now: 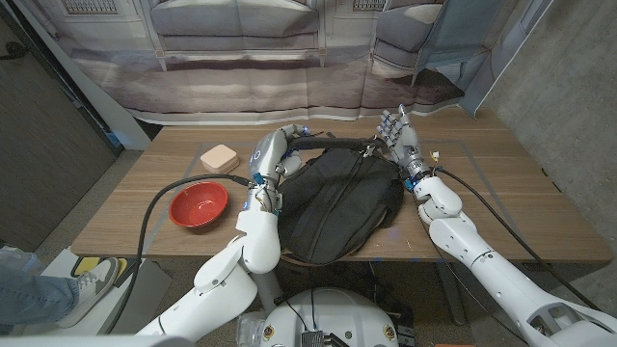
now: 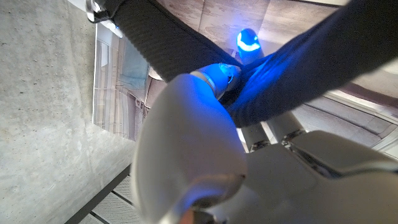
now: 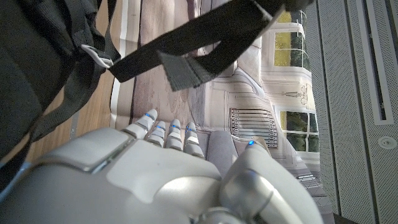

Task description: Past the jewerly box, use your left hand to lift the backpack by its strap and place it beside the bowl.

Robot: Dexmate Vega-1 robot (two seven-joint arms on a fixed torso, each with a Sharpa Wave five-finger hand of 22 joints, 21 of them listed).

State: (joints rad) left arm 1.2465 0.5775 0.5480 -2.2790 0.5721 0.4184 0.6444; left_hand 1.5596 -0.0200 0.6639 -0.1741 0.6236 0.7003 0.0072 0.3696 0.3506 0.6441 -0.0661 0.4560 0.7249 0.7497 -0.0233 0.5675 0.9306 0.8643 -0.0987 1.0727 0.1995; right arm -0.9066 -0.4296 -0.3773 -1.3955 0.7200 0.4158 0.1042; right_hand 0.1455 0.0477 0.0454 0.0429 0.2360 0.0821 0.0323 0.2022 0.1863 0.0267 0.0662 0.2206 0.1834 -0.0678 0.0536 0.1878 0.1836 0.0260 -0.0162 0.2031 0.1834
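One black backpack [image 1: 337, 207] lies on the surface [image 1: 501, 207], mid-way between the two arms. The left hand [image 1: 289, 140] is at its far left corner, fingers hooked under the strap [image 1: 323, 142], which crosses them in the left wrist view. The right hand [image 1: 397, 130] stands beside the far right corner, fingers straight and holding nothing. One red bowl [image 1: 199, 204] and one tan box [image 1: 221, 157] sit left of the backpack

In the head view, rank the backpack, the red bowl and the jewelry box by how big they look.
Largest to smallest:
1. backpack, by far
2. red bowl
3. jewelry box, which sits farther from the camera, so its true size is less certain.
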